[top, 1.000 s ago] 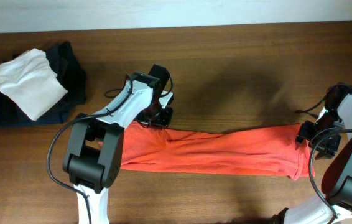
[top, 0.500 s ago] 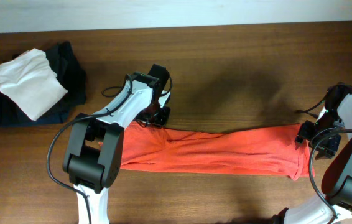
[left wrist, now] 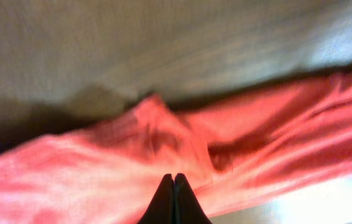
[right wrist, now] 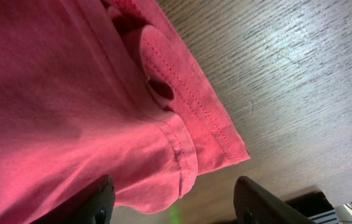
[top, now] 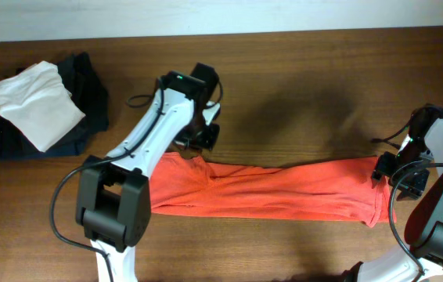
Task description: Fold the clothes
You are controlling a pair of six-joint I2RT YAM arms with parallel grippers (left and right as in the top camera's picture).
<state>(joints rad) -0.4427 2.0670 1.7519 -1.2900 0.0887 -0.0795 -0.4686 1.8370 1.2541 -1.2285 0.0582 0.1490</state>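
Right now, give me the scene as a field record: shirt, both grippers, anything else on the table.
shirt: orange-red T-shirt, a long narrow strip lying flat on the table
left gripper: shut, above the strip's left end, no cloth seen between its fingers
right gripper: open, straddling the hem corner at the shirt's right end
other: white garment on dark garments, far left, apart from the shirt

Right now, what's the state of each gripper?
Left gripper: closed, nothing visibly pinched.
Right gripper: open, fingers either side of the T-shirt hem.
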